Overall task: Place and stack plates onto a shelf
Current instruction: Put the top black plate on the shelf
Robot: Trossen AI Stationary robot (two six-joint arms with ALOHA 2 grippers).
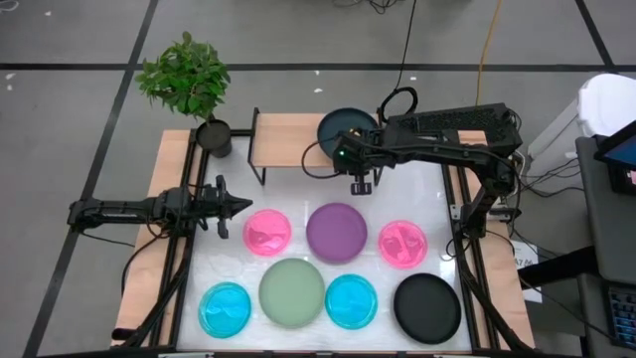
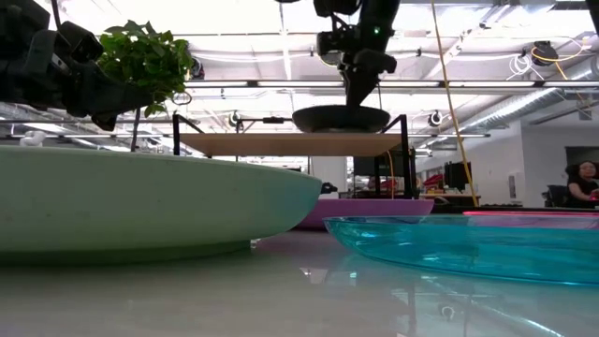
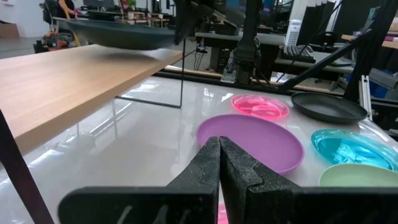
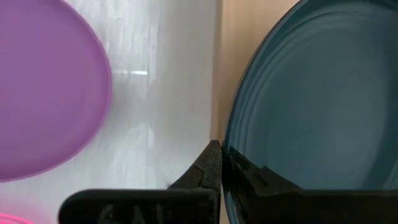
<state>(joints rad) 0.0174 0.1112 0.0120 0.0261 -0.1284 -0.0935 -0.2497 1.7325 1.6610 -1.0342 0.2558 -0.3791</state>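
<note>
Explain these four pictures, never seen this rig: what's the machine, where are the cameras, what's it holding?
It is a robot with two dark arms at a white table. One camera looks straight down, one sits at table height, one rides each wrist. The right gripper is shut on the rim of a dark teal plate over the wooden shelf; whether the plate rests on it is unclear. The left gripper waits shut at the table's left side. Seven plates lie on the table: two pink, one purple, one sage green, two cyan, one black. A potted plant stands beside the shelf.
</note>
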